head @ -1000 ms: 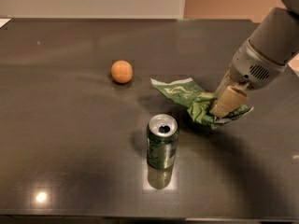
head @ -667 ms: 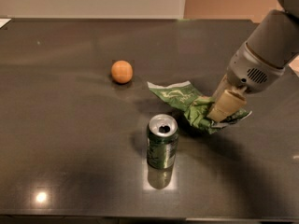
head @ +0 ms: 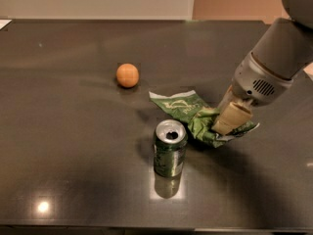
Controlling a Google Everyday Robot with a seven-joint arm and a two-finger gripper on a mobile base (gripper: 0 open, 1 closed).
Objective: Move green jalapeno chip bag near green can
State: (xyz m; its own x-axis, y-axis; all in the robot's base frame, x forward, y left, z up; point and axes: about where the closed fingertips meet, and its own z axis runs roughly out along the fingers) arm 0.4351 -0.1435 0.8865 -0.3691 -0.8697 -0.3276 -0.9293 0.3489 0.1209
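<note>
Crinkly green foil chip bag (head: 183, 109) w/ white lettering lies on the dark glossy bench (head: 73, 146), just behind and right of the shiny dark green drink can (head: 169, 148), which stands upright. Tan two-finger claw (head: 222, 129), at bag's right end, is opening over the bunched foil. Small orange ball (head: 127, 75) sits apart, back-left.

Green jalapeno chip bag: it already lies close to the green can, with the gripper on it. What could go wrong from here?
1. The green can stands upright right beside the crumpled part of the green jalapeno chip bag. A push to the left could tip it, and its top is open.
2. The gripper is at the bag's crumpled right end. When it lifts away, it might drag the light bag away from the can.
</note>
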